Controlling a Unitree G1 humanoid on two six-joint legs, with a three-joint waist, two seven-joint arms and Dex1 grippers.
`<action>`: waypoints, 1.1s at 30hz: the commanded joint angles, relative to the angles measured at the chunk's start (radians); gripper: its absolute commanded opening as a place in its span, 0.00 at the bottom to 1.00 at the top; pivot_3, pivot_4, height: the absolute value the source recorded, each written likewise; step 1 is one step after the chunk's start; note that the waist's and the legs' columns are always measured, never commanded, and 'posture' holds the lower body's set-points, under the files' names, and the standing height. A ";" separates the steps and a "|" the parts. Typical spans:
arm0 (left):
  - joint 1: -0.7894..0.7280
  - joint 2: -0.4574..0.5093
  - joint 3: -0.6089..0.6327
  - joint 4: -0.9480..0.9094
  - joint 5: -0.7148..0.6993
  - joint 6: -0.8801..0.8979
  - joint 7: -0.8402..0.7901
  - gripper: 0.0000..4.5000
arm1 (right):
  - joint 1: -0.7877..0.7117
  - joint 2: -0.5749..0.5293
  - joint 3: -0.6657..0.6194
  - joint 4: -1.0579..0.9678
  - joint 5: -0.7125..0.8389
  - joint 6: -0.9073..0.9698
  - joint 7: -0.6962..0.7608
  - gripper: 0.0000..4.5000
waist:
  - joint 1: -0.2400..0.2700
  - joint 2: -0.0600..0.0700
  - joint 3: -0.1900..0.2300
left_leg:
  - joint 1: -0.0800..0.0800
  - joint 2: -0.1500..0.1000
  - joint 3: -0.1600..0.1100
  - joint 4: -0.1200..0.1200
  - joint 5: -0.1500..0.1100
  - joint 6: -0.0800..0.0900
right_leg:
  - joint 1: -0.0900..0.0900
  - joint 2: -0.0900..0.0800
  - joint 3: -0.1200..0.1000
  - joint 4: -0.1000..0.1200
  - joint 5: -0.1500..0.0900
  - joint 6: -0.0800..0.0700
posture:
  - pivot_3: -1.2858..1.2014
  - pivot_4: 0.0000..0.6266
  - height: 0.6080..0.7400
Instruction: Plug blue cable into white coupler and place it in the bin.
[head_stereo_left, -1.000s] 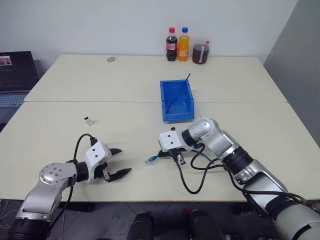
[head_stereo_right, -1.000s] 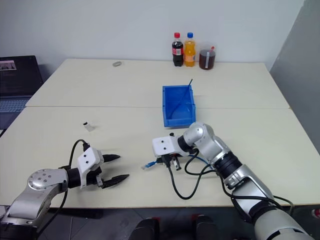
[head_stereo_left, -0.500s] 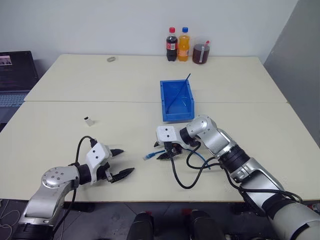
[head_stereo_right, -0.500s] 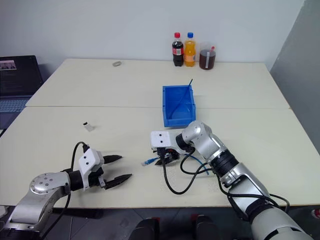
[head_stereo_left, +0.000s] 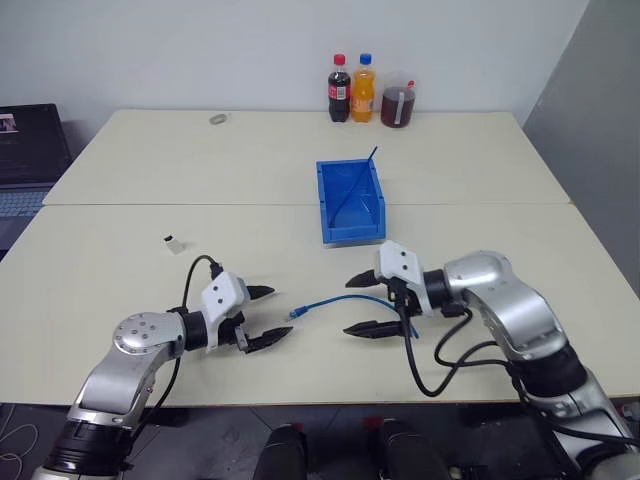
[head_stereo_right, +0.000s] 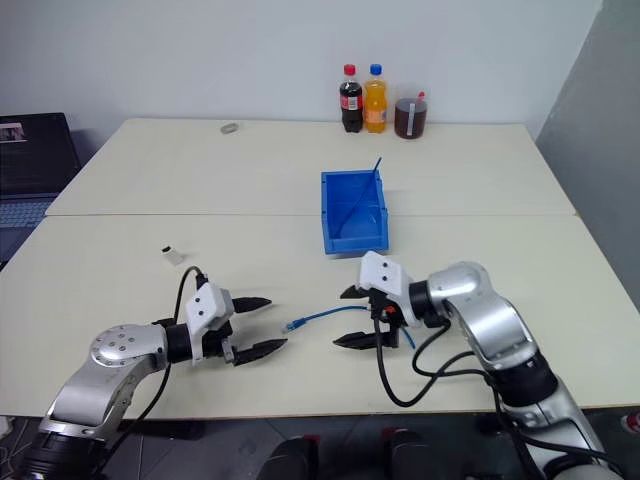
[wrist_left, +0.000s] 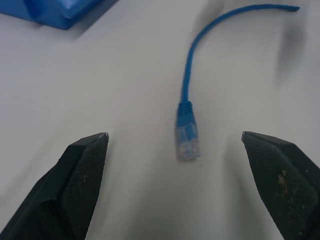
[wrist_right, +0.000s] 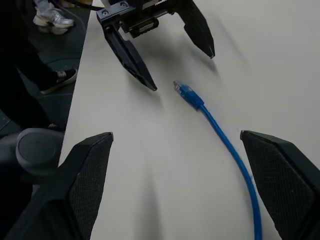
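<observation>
**A:** Where do you stand with the thin, flexible light-blue cable (head_stereo_left: 330, 302)?

**B:** It lies loose on the pale desk (head_stereo_left: 150, 180), between your two hands. Its small clear plug (wrist_left: 186, 143) points toward the left hand (head_stereo_left: 262, 317), and the cord curves away under the right hand (head_stereo_left: 365, 304). Nothing grips it.

**A:** And the hands?

**B:** Both are wide and empty. The left hand's black fingers (wrist_left: 84, 165) straddle the plug in the wrist view, one on each side, apart from it. The right hand hangs over the cord's far stretch with its fingers spread.

**A:** So which step am I in?

**B:** I'd judge you are at the very start: picking up the cable. The tiny white boxy coupler (head_stereo_left: 175, 241) sits well apart on the desk, off toward your left, untouched. The bright blue rectangular plastic bin (head_stereo_left: 351, 201) stands beyond the cable, toward the middle of the desk; a straight dark-blue strand leans in it, which is not your cable.

**A:** What does the next move ask of me?

**B:** Bring the left hand forward and down until the fingers flank the cord just behind the plug, then close. Grip so the plug's end stays free and pointing outward, since you will need it exposed to meet the coupler's dark opening. The cord is limp, so expect it to drag.
</observation>
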 joint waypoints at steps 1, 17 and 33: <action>-0.028 -0.006 -0.029 0.037 0.032 -0.047 -0.022 1.00 | 0.019 -0.001 -0.057 -0.110 0.060 0.070 -0.082 0.96 | 0.000 0.000 0.000 | 0.000 0.000 0.000 0.000 0.000 0.000 | 0.000 0.000 0.000 0.000 0.000 0.000 | 0.52 0.24 1.00; -0.122 -0.057 -0.121 0.211 0.106 -0.138 -0.051 0.49 | 0.110 -0.078 -0.102 -0.197 0.134 0.074 -0.249 0.97 | 0.009 0.000 0.000 | 0.000 -0.001 0.000 0.002 0.000 0.000 | 0.002 -0.001 0.000 -0.002 0.001 0.004 | 0.52 0.24 1.00; -0.151 -0.099 -0.065 0.213 0.039 -0.135 -0.023 0.06 | 0.182 -0.086 -0.147 -0.221 0.279 0.034 -0.288 0.97 | 0.008 -0.001 -0.001 | 0.000 -0.001 0.000 0.002 0.000 0.000 | 0.002 -0.001 0.000 -0.002 0.002 0.004 | 0.52 0.24 1.00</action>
